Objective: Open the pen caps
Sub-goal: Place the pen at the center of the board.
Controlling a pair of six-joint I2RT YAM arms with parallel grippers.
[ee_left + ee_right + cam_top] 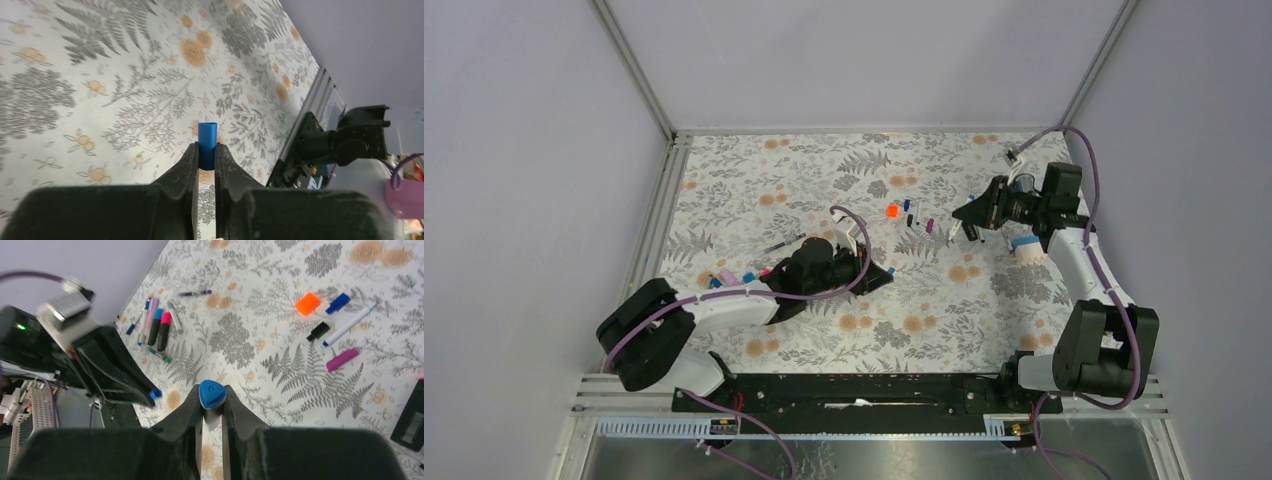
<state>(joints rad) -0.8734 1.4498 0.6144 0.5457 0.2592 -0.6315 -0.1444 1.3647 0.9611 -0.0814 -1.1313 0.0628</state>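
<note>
Now left jaws pinch a blue cap [207, 142], right jaws a blue-ended pen [212, 394].

Flowered table [754, 190] seen from above. An orange cap [891, 211] and dark caps [911, 220] lie between the left gripper [882, 276] and right gripper [961, 213].
</note>
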